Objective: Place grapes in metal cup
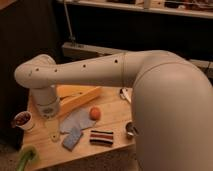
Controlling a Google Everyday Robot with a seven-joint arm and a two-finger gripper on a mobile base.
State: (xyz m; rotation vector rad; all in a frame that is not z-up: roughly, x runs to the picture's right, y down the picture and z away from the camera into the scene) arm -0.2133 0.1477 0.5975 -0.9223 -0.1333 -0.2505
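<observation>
The grapes point(22, 118) show as a dark reddish cluster inside a white cup point(23, 123) at the table's left edge. Only part of the metal cup point(130, 129) shows at the table's right side, behind the big white arm that hides the rest of it. My gripper point(53, 131) hangs from the wrist over the left part of the table, to the right of the white cup and well above the wood. It is open and holds nothing.
An orange round fruit point(95, 113) lies mid-table beside a blue cloth point(76, 120) and a blue sponge point(72, 139). A striped object point(101, 137) sits near the front edge, a yellow wedge point(76, 96) at the back. Something green point(25, 157) lies on the wooden table's front left corner.
</observation>
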